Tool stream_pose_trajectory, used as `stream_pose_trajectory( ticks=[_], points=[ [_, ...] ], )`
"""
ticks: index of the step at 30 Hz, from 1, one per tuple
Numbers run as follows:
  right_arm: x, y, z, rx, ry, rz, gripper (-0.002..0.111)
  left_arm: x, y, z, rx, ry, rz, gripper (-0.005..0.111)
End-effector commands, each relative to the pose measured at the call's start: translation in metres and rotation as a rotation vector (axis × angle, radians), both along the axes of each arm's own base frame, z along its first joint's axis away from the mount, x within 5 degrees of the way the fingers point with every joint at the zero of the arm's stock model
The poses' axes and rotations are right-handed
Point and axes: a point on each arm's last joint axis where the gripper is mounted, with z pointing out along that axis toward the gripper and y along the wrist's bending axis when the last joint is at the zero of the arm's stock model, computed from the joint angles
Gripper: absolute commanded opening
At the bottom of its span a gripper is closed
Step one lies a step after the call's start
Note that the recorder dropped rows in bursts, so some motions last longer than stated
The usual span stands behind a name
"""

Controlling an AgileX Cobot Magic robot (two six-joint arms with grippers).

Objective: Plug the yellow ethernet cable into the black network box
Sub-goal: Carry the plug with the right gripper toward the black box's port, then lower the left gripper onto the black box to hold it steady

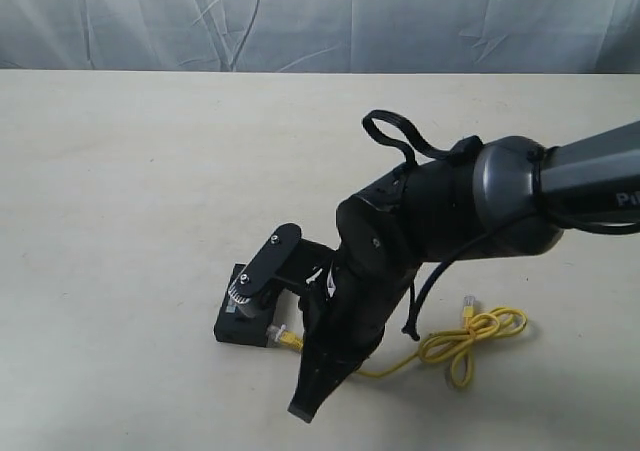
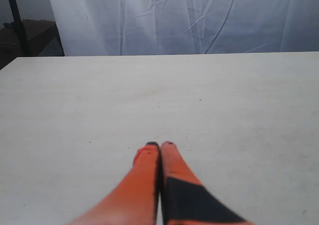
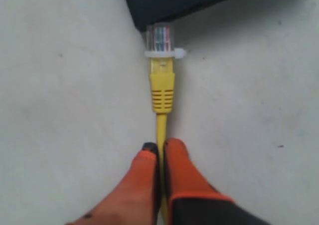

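Note:
The black network box (image 1: 243, 323) lies on the pale table, partly under the right arm (image 1: 400, 231), which reaches across from the right. In the right wrist view my right gripper (image 3: 160, 146) is shut on the yellow ethernet cable (image 3: 162, 88) just behind its boot. The clear plug (image 3: 159, 38) points at the black network box (image 3: 179, 0) and its tip touches the box near a corner. The plug end (image 1: 290, 341) shows beside the box; the bundled loops (image 1: 480, 336) and the other plug (image 1: 467, 304) lie to the right. My left gripper (image 2: 159, 145) is shut and empty above bare table.
A wrinkled pale cloth (image 1: 320, 16) hangs behind the table's far edge. A black strap loop (image 1: 390, 131) sticks up from the right arm. A dark stand (image 2: 15, 20) is beyond the table corner in the left wrist view.

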Motion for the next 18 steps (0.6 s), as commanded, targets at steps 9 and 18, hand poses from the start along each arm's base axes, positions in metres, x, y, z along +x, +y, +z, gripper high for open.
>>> stream_pose_trajectory(
  ticks=[9, 18],
  points=[
    [0.001, 0.005, 0.000, 0.065, 0.002, -0.054, -0.001, 0.000, 0.000, -0.001, -0.005, -0.007, 0.005, 0.000],
    [-0.001, 0.001, 0.023, 0.094, -0.023, -0.044, -0.001, 0.002, 0.000, 0.015, -0.107, -0.179, 0.013, 0.000]
  ],
)
